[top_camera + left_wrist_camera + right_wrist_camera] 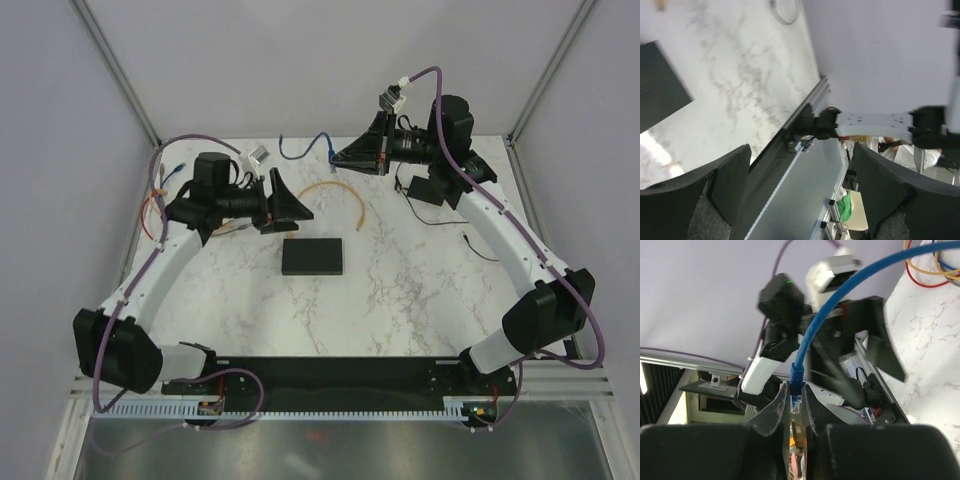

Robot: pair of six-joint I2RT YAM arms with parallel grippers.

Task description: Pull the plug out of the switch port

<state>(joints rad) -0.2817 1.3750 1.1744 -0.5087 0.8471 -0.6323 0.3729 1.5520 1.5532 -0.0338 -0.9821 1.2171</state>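
The switch (312,257), a flat black box, lies on the marble table with the orange cable in its back edge; one corner of it shows in the left wrist view (660,90). My right gripper (340,157) is raised above the back of the table. It is shut on the clear plug (796,404) of the blue cable (840,295), whose other end sticks out free in the air. In the right wrist view the gripper (796,400) clamps the plug just below its blue boot. My left gripper (290,205) is open and empty just behind the switch, also in its own view (800,190).
A small black adapter block (435,190) with a thin black cord (480,245) lies at the back right. An orange cable (335,190) arcs behind the switch. Red and orange wires (158,205) lie at the left edge.
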